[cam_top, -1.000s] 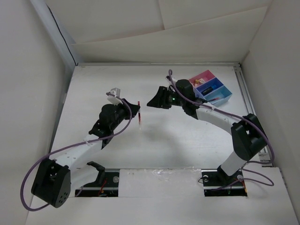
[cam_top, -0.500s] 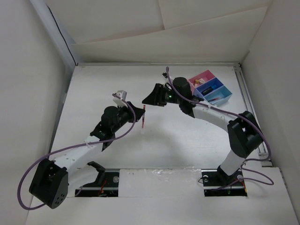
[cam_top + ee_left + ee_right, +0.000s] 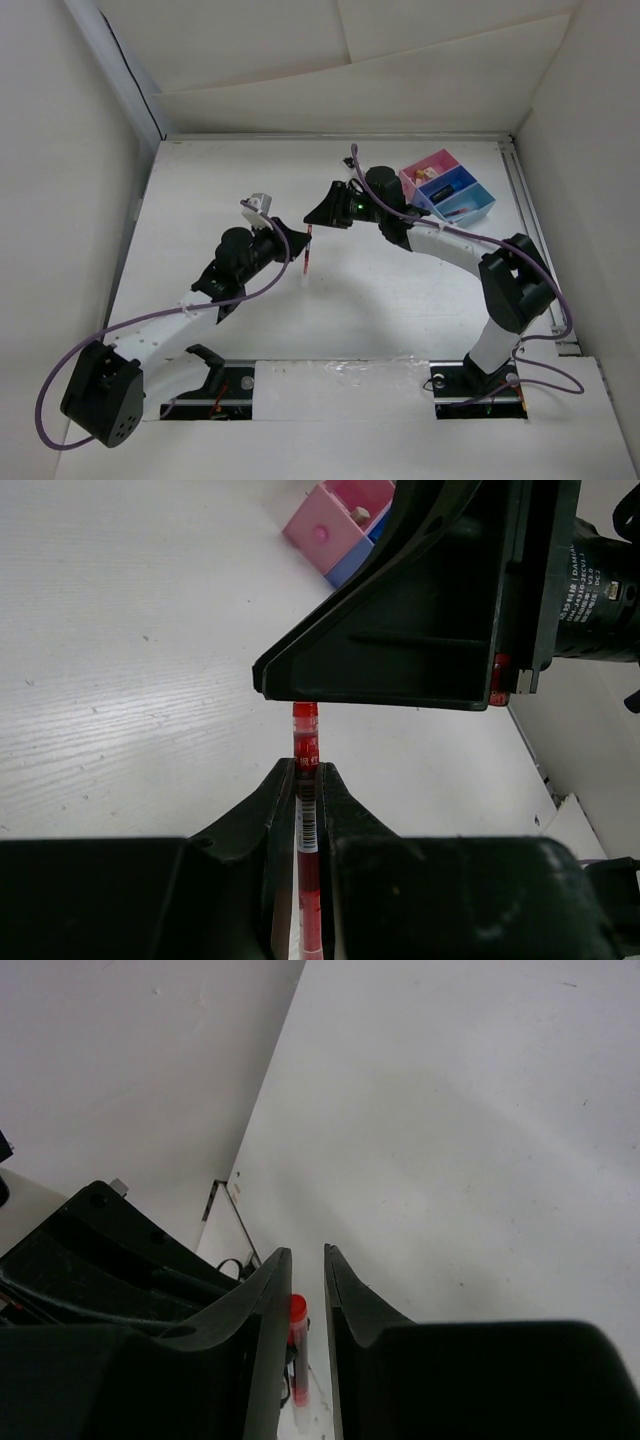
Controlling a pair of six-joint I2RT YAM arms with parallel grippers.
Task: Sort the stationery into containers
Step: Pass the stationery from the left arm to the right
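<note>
- Since a second ago the left end effector (image 3: 299,240) has carried the red pen (image 3: 305,742) closer to the row of trays (image 3: 448,186). The right end effector (image 3: 307,1255) has reached further from that row to meet it. Over the last half second both barely shifted.
- Left end effector: jaws closed on the pen, clamping its barrel at the barcode label. The pen is held off the desk (image 3: 200,190), well apart from the row of trays on the side away from the right wall.
- Right end effector: jaws a narrow gap apart, wider than the pen. The pen's red cap end sits inside that gap, close to one finger (image 3: 262,1290). Contact cannot be confirmed.
- Hidden or unclear: in the left wrist view the pen's cap end passes behind the right end effector's finger, and its lower barrel is sunk between the left fingers. The trays are cut off at the top edge of that view.
- In the top view the right wrist overlaps the near corner of the pink tray (image 3: 431,163). The contents of the trays are too small to identify.
- Count: one pen, two end effectors, and three joined trays: pink, dark blue (image 3: 447,184) and light blue (image 3: 472,203).
</note>
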